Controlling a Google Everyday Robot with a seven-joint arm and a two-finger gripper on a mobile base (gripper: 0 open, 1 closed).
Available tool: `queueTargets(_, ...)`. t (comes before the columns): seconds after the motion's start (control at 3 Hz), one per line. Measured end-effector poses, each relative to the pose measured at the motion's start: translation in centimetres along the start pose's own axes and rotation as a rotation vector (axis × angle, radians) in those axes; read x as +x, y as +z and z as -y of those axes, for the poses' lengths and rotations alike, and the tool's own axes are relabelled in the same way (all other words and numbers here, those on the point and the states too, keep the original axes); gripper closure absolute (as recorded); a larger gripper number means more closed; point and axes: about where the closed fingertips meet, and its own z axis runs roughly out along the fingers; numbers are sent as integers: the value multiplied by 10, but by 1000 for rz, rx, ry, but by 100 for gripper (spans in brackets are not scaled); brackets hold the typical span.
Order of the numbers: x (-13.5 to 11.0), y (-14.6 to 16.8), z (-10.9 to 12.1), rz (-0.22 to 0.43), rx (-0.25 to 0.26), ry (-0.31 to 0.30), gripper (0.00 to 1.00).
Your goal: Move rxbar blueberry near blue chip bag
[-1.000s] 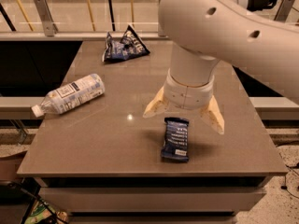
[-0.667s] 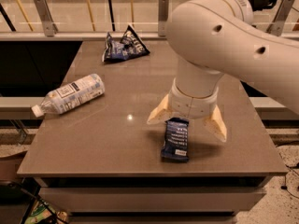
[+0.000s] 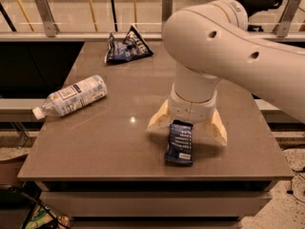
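The rxbar blueberry (image 3: 179,143) is a small flat dark-blue wrapper with white text. It lies near the front edge of the table, right of centre. My gripper (image 3: 187,126) hangs just above the bar's far end, its two tan fingers (image 3: 159,120) spread wide to either side of it. The fingers are open and do not hold the bar. The blue chip bag (image 3: 127,46) is a wrinkly dark-blue bag lying at the back of the table, far from the bar.
A clear plastic bottle (image 3: 71,96) lies on its side near the left edge of the brown table (image 3: 124,128). A glass railing runs behind the table. My large white arm (image 3: 228,42) covers the table's right side.
My arm and gripper have shifted a little lower over the bar. The bar, bag and bottle have not moved.
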Motion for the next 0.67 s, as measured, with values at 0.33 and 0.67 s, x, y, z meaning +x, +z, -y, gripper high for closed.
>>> queueTargets(0.33, 1, 6, 7, 18, -11, -22, 16)
queueTargets(0.67, 1, 5, 6, 15, -9, -20, 41)
